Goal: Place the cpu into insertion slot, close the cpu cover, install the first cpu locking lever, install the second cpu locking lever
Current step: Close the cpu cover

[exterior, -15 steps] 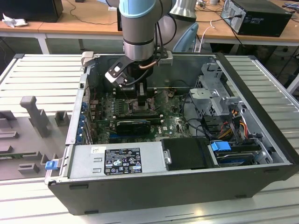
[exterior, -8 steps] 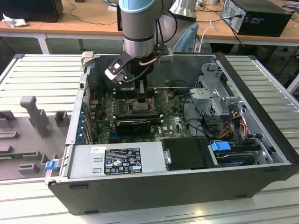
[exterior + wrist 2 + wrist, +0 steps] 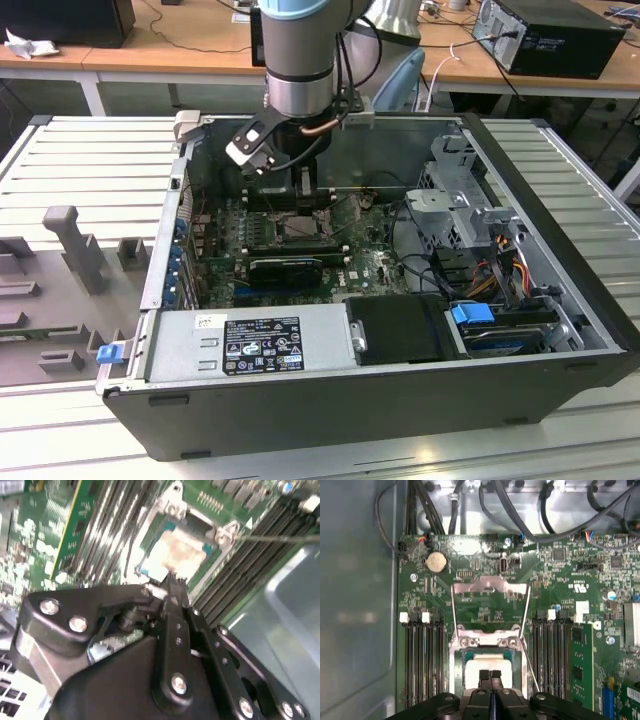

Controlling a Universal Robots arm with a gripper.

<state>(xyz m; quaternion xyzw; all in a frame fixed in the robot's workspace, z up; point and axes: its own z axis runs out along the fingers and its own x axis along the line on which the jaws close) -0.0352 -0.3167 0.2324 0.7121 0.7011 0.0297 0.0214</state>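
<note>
The cpu (image 3: 492, 661) (image 3: 177, 555), a pale silvery square, lies in the insertion slot (image 3: 461, 667) (image 3: 150, 537) on the green motherboard. The cpu cover (image 3: 490, 586), a thin metal frame, is swung open and lies back from its hinge beside the slot. A thin wire locking lever (image 3: 453, 612) stands up along one side of the cover and a second lever (image 3: 526, 625) along the other. My gripper (image 3: 490, 676) (image 3: 169, 580) (image 3: 300, 195) hangs just over the cpu's near edge, fingers shut together with nothing between them.
Black memory slots (image 3: 422, 660) (image 3: 555, 655) flank the socket. The open computer case (image 3: 560, 200) holds a power supply (image 3: 250, 345), a drive cage (image 3: 465, 205) and loose cables (image 3: 520, 510). A coin battery (image 3: 436, 561) sits beyond the cover.
</note>
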